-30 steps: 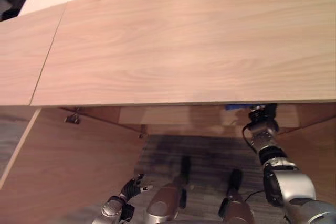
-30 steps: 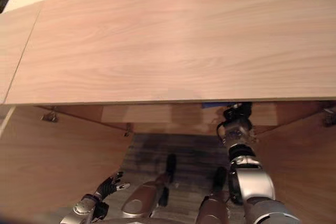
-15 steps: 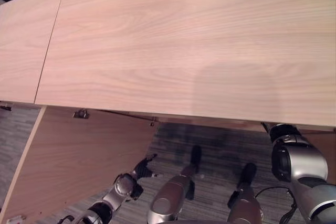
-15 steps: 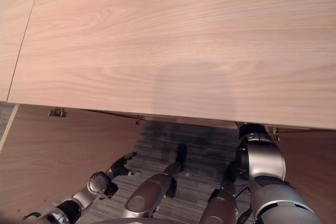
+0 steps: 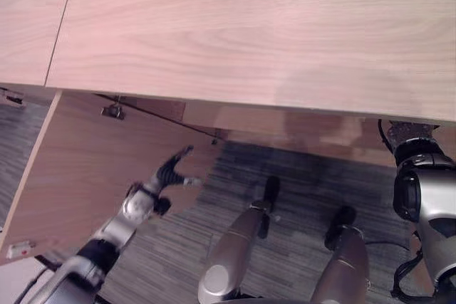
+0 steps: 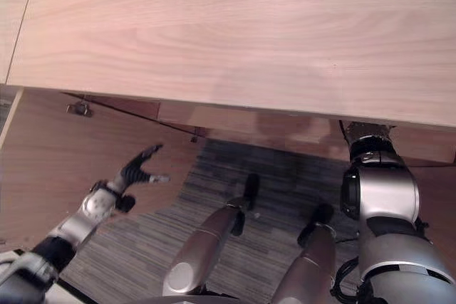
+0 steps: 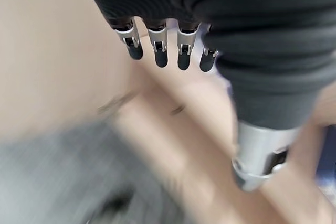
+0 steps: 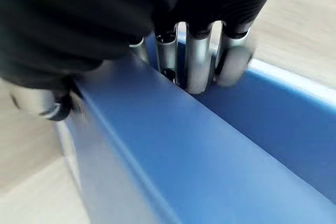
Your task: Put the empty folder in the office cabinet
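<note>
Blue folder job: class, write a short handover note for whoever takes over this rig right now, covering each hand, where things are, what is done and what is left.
Right hand: fingers curled over the edge of the blue folder, reached in under the cabinet top.
Left hand: open, holding nothing, in front of the open cabinet door.
Done: door open, folder carried into the cabinet opening.
Left: set the folder down inside, let go, pull the right arm out. Whether it already rests on a shelf cannot be seen.

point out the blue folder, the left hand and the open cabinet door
blue folder (image 8: 220, 145): right wrist view, on its flat blue side below the curled fingers.
left hand (image 5: 165, 174): left eye view, on the dark-covered back of the hand.
open cabinet door (image 5: 78, 161): left eye view, on its bare wooden inner face.
</note>
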Motion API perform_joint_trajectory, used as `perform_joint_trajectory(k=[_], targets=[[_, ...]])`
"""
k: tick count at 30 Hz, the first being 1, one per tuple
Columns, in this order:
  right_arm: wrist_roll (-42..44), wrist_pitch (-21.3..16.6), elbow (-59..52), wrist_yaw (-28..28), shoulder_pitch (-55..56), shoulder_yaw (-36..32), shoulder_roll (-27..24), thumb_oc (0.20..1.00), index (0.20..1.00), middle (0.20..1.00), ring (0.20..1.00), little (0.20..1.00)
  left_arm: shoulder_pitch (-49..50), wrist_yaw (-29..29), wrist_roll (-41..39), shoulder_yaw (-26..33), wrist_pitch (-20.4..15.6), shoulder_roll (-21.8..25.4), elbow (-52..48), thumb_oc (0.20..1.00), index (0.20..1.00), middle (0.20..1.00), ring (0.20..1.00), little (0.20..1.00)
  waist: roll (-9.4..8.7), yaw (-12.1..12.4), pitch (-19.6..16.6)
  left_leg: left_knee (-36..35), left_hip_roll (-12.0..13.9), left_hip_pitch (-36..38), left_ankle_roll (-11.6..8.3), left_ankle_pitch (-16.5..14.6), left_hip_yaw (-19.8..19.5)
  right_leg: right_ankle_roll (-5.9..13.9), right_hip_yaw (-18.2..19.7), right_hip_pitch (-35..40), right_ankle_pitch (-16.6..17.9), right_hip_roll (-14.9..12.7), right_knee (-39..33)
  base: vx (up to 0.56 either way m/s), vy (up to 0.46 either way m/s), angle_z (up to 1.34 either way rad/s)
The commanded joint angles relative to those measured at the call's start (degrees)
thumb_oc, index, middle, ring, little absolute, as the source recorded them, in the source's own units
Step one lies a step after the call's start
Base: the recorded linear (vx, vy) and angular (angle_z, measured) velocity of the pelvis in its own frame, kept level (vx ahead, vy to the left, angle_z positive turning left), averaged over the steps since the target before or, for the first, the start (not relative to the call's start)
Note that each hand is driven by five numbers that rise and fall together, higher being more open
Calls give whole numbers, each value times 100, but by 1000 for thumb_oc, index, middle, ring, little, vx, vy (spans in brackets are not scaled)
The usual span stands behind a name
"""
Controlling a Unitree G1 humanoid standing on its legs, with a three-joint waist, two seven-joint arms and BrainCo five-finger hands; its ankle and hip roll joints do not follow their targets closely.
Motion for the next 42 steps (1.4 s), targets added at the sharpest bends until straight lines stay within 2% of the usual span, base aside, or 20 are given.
perform_joint_trajectory(k=[1, 2, 3, 4, 6, 11, 14, 27, 42], targets=[[215, -546, -363, -168, 110, -305, -1144, 200, 200, 200, 200, 200, -347, 263, -577, 1122, 51, -1824, 4079, 1000, 1000, 1000, 1000, 1000, -187, -342, -317, 762, 918, -303, -641, -610, -222, 541, 579, -167, -527, 32, 445, 17, 7, 9], [228, -545, -325, -155, 37, -262, -1167, 200, 200, 200, 200, 200, -412, 279, -584, 1107, 15, -1872, 4154, 1000, 1000, 1000, 1000, 1000, -166, -330, -280, 751, 912, -394, -620, -456, -203, 501, 564, -277, -379, 18, 438, 22, 12, -11], [199, -582, -295, -145, -18, -164, -1084, 200, 200, 200, 200, 200, -789, 355, -624, 858, -384, -1843, 3734, 1000, 1000, 1000, 1000, 1000, -228, -410, -322, 930, 929, -498, -633, -682, -256, 517, 621, -400, -589, 30, 639, 14, -4, -18], [196, -616, -340, -157, -47, -141, -984, 200, 200, 200, 200, 200, -743, 476, -603, 930, 24, -2076, 4172, 1000, 1000, 1000, 1000, 1000, -275, -447, -336, 1100, 958, -652, -607, -729, -249, 481, 669, -554, -651, 48, 779, 104, -15, -21], [298, -705, -342, -229, -210, -181, -973, 200, 200, 200, 200, 200, -732, 645, -650, 904, -81, -2111, 3793, 1000, 1000, 1000, 1000, 1000, -334, -500, -363, 1497, 993, -1051, -562, -877, -303, 415, 704, -970, -814, 70, 1172, -27, 2, 21], [412, -737, -333, -296, -344, -107, -1088, 200, 200, 200, 200, 200, -711, 628, -871, 927, -58, -1938, 3426, 1000, 1000, 1000, 1000, 1000, -421, -543, -431, 1989, 1020, -1588, -536, -1050, -398, 346, 750, -1506, -1000, 113, 1617, -33, -15, -10], [426, -744, -330, -321, -360, -97, -1078, 200, 200, 200, 200, 200, -750, 642, -889, 969, -51, -1915, 3454, 1000, 1000, 1000, 1000, 1000, -453, -558, -469, 2077, 1021, -1781, -541, -1045, -422, 324, 740, -1671, -1036, 89, 1714, -11, -5, -2], [273, -693, -229, -375, -602, 81, -926, 200, 200, 200, 200, 200, -759, 732, -862, 967, -51, -1995, 3670, 1000, 1000, 1000, 1000, 1000, -549, -576, -750, 2449, 1028, -2283, -508, -1210, -306, 346, 859, -2254, -1125, 20, 2044, 7, 13, -2], [-14, -551, -95, -536, -841, 392, -887, 200, 200, 200, 200, 200, -772, 784, -865, 925, -60, -1932, 3651, 1000, 1000, 1000, 1000, 1000, -575, -580, -788, 2588, 1022, -2354, -511, -1308, -244, 278, 976, -2369, -1228, 79, 2176, 2, 0, 0]])
